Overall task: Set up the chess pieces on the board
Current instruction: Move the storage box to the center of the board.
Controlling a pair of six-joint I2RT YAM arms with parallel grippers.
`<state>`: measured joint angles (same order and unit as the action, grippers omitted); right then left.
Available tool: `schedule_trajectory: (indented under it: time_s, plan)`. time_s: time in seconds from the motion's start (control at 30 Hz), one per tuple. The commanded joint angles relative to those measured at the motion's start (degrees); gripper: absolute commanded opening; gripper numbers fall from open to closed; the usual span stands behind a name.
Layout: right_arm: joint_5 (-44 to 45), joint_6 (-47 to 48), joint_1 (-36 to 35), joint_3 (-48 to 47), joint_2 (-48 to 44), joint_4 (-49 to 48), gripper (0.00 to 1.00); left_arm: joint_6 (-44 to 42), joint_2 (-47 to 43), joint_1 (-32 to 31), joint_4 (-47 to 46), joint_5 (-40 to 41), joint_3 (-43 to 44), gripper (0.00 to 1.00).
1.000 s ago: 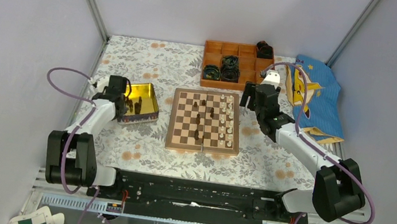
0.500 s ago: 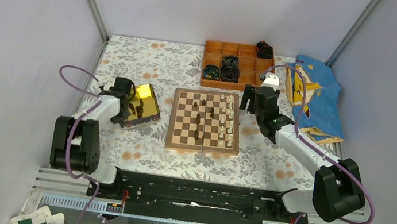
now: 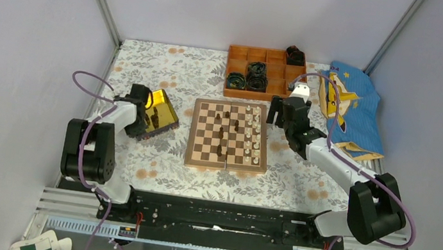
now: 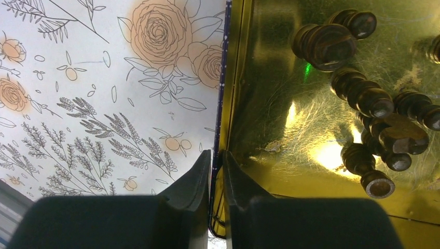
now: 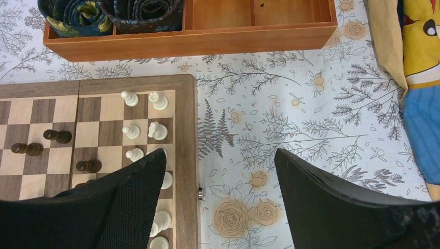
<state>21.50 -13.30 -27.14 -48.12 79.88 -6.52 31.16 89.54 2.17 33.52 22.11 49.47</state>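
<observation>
Floral-printed table (image 3: 168, 66) carrying the board (image 3: 228, 135) partly beneath the right fingers (image 5: 135, 197), an orange compartmented box (image 3: 261, 95) beyond them, a blue printed cloth (image 3: 352, 116) to their right, and a gold tray (image 3: 166, 106) whose wall the left fingers (image 4: 192, 181) pinch.

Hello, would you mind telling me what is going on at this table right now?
The left gripper is shut on the side wall of the gold tray, which sits askew beside the chessboard and holds several dark chessmen. The right gripper hangs open and empty over the board's right edge. Cream pieces stand in rows along that side, a few dark pieces stand nearer the middle, and the setup is not finished.
</observation>
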Motion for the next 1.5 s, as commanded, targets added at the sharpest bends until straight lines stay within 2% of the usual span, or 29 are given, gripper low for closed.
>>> schedule_trajectory:
  time_s: [0.0,0.27,0.43,0.6,0.8,0.97,1.07,1.47]
  plan:
    - [-0.06,0.29,-0.6,-2.38,0.36,-0.88,0.85,-0.04,-1.65,-0.07,2.21,-1.98,-1.39,0.04]
    - [-2.31,0.38,-0.64,-4.16,0.37,-0.17,0.88,-1.41,-8.41,-0.04,4.04,-2.55,-1.12,0.15]
    - [-3.4,0.63,-0.57,-4.43,0.52,-0.24,0.88,-1.98,-12.19,-0.04,4.21,-2.7,-1.59,0.33]
    - [-4.71,1.02,-0.6,-4.49,0.85,-0.27,0.89,-2.08,-12.33,-0.06,4.05,-3.56,-1.58,0.35]
    - [-9.97,6.54,-2.91,-7.87,3.11,-0.5,0.87,0.68,-15.68,-0.07,1.55,-4.03,-1.25,0.36]
    - [-16.2,10.5,-5.33,-17.36,9.97,4.0,0.85,3.68,-20.69,-0.02,-2.05,-4.63,-2.08,0.37]
    - [-18.33,12.58,-7.4,-24.23,15.47,8.32,0.86,4.46,-22.4,-0.07,-2.73,-3.21,-1.97,0.42]
    - [-25.08,18.6,-16.05,-49.05,37.8,17.38,0.85,10.22,-27.79,-0.07,-5.94,-1.09,-5.75,0.42]
